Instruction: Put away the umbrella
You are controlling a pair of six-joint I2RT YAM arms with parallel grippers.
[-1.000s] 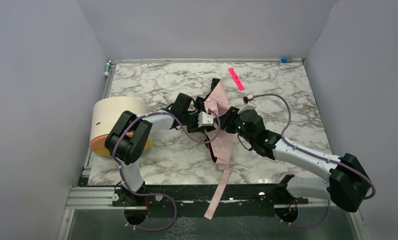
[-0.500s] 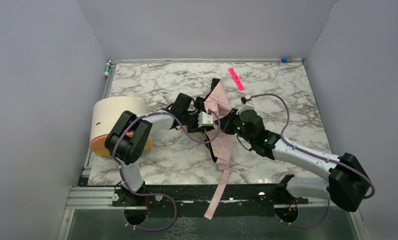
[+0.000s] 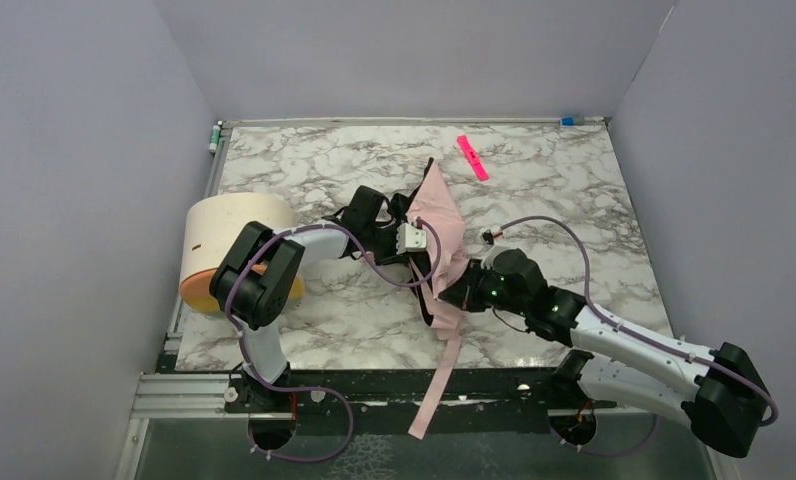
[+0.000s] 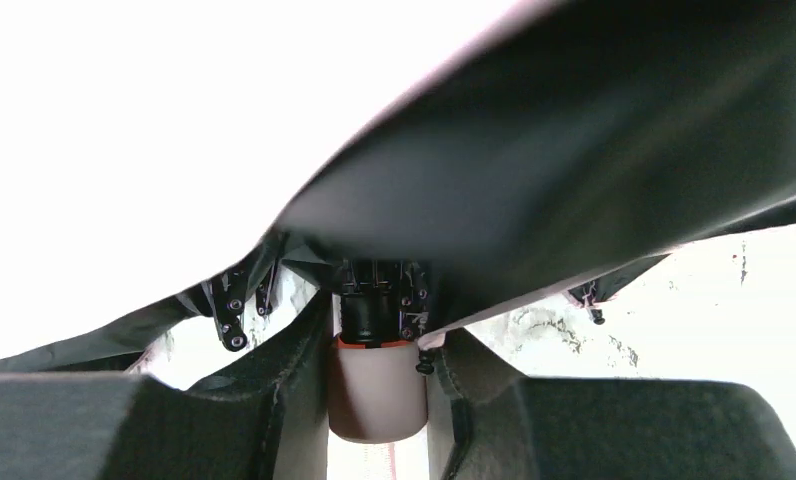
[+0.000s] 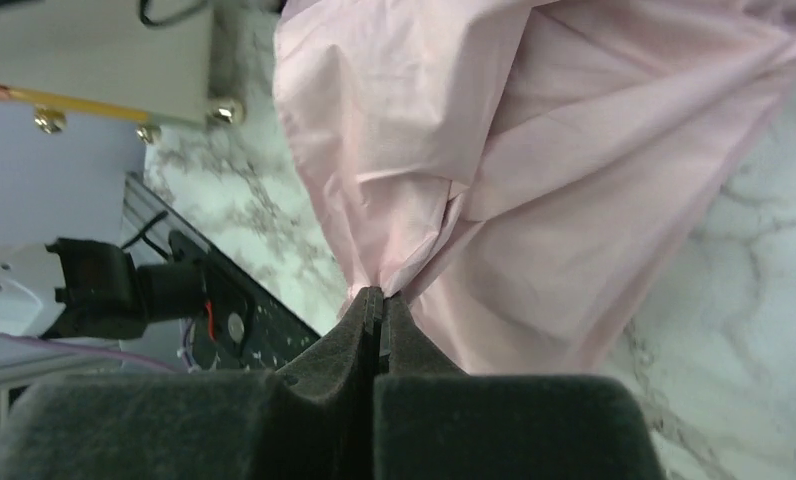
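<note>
Pale pink umbrella [image 3: 442, 210], fabric crumpled, black lining, strap [image 3: 435, 385] seemingly trailing nearward

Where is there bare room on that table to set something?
The table is bare at far left behind the cream cylinder, and right of the pink strip. Crowded: the middle, where left gripper and right gripper clamp the umbrella.

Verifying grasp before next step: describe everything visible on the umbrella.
The umbrella is collapsed, crumpled pale pink fabric with black lining, lying on the marble table. Black rib joints show at its hub. Its pink strap trails past the near edge. The left gripper clasps its pink handle between the jaws; the right gripper is shut, pinching a fabric fold.
</note>
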